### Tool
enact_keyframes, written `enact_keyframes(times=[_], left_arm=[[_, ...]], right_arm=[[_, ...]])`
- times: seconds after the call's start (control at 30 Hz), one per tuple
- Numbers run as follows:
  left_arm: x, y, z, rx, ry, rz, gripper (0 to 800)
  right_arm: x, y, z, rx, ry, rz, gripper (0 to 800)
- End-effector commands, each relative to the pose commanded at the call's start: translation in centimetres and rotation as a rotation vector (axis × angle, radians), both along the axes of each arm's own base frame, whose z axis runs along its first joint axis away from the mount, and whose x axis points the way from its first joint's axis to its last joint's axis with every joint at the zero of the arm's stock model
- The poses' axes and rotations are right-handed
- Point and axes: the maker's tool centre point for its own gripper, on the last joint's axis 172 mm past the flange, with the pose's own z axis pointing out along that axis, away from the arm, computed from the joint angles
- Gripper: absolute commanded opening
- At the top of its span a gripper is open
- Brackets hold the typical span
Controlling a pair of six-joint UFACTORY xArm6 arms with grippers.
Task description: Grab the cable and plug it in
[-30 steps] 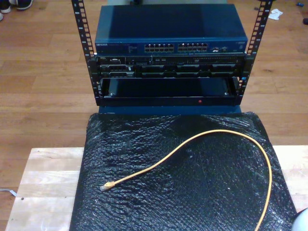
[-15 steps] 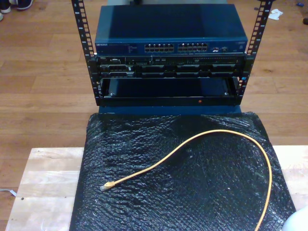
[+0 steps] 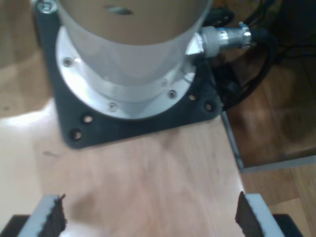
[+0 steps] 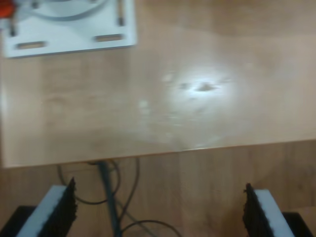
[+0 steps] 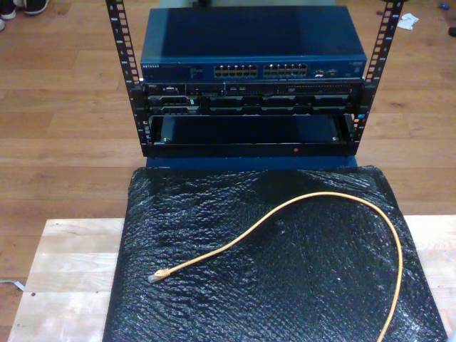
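A yellow-orange cable [image 5: 166,273] lies loose on a black mat [image 5: 214,214] before a rack of network gear, and both our tools hang open over bare wood.

In the exterior view, the cable curves across the crinkled mat on the pale wooden tabletop [image 5: 64,278], its clear plug [image 5: 158,275] toward the exterior view's left and its other end running off the bottom edge toward the right. Behind the mat stands a black rack [image 5: 132,107] holding a blue switch [image 5: 253,53] with rows of ports. In the first wrist view, our first tool [image 3: 149,216] holds its jaws wide apart above light wood, near a round metal arm base [image 3: 133,74] on a dark plate. In the second wrist view, our second tool [image 4: 159,208] is likewise spread, gripping nothing, over a wooden board edge with a white bracket [image 4: 69,27] beyond.
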Motion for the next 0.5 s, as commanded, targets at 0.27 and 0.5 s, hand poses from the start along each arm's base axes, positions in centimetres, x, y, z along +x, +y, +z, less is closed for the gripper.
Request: enact_keyframes(times=[0.27,0.5], left_arm=[[2.1,-0.2,2.3,-0.005,0.016,0.001,800],[3.4,-1.1,3.0,-0.01,0.043,0.001,800]], right_arm=[[3.6,-0.5,2.8,0.026,0.039,-0.015,800],[6.2,-0.9,4.1,0.024,0.074,-0.048,800]])
